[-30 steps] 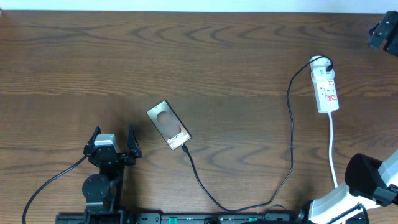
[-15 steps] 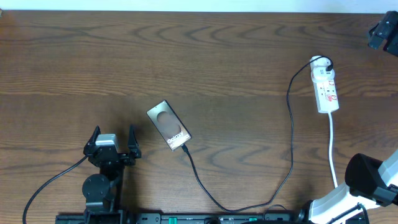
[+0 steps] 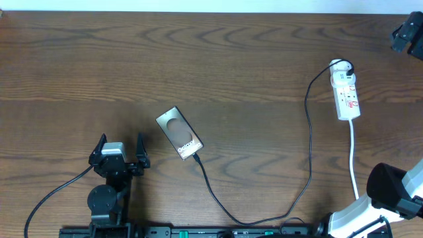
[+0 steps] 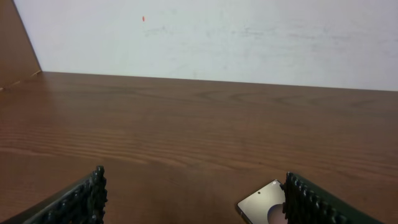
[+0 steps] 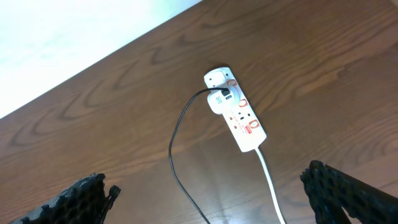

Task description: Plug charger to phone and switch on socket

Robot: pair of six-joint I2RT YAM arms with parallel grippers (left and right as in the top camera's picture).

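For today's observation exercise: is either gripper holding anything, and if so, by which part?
Nothing is held. The left gripper is open near the phone; the right gripper is open, clear of the socket.

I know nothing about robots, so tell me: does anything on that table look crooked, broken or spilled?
Nothing broken or spilled. Only the flat brownish-grey phone lies slanted to the wooden table's edges, the thin black charger cable reaching its near end.

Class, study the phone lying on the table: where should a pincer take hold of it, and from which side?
Probably from above, closing across the long edges of the phone near mid-length. It lies flat and diagonal, so only thin edges offer purchase; the charger cable occupies its near short end.
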